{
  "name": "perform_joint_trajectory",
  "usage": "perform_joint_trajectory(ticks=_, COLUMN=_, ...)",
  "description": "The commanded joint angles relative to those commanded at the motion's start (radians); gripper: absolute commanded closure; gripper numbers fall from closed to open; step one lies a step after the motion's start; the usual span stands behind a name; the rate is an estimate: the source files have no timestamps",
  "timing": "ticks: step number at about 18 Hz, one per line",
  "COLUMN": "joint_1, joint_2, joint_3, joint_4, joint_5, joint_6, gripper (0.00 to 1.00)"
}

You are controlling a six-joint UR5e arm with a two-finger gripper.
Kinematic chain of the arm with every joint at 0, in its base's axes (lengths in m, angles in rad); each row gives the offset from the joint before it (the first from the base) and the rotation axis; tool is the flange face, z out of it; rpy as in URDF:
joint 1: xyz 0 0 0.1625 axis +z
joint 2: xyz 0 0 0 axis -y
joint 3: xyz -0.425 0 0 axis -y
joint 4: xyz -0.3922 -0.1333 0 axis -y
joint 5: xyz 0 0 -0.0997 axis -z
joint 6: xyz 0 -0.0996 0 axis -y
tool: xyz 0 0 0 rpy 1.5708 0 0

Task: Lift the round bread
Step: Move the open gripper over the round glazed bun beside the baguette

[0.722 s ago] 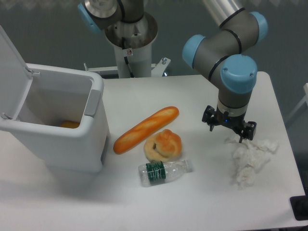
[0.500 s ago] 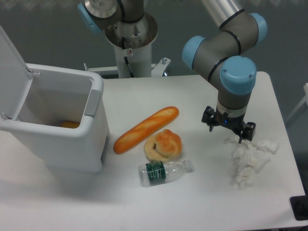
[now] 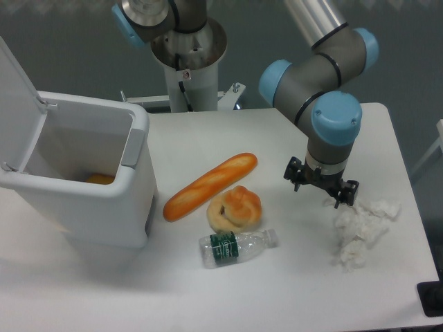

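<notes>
The pincer [image 3: 321, 184] hangs released and empty above the worktop [image 3: 277, 290], well right of the round bread [image 3: 242, 203]. The bun rests on the worktop, between the baguette [image 3: 210, 185] and a plastic bottle [image 3: 237, 246].

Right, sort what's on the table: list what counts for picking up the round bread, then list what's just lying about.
For the job:
- round bread, resting on the table
- gripper, open, off to its right, holding nothing

Just lying about:
- baguette
- water bottle
- crumpled tissue
- white bin, lid open
</notes>
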Motion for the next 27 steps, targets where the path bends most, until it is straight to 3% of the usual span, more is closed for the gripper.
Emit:
perform_joint_trajectory(ticks=5, joint_1=-0.049, joint_2=-0.028, joint_3=-0.046, joint_4=-0.005, joint_5=-0.008, joint_6=-0.025, gripper=0.0)
perform_joint_trajectory(ticks=10, joint_1=-0.09, joint_2=-0.049, joint_3=-0.048, joint_4=-0.005, joint_5=-0.016, joint_6=-0.1, gripper=0.0)
perform_joint_trajectory(ticks=21, joint_1=-0.087, joint_2=-0.04, joint_3=-0.034, joint_4=-0.012, joint_5=-0.082, joint_6=-0.104, gripper=0.0)
perform_joint_trajectory(ticks=27, joint_1=-0.094, joint_2=-0.011, joint_3=-0.031, joint_4=-0.106, joint_5=-0.088, joint_6=-0.107, gripper=0.0)
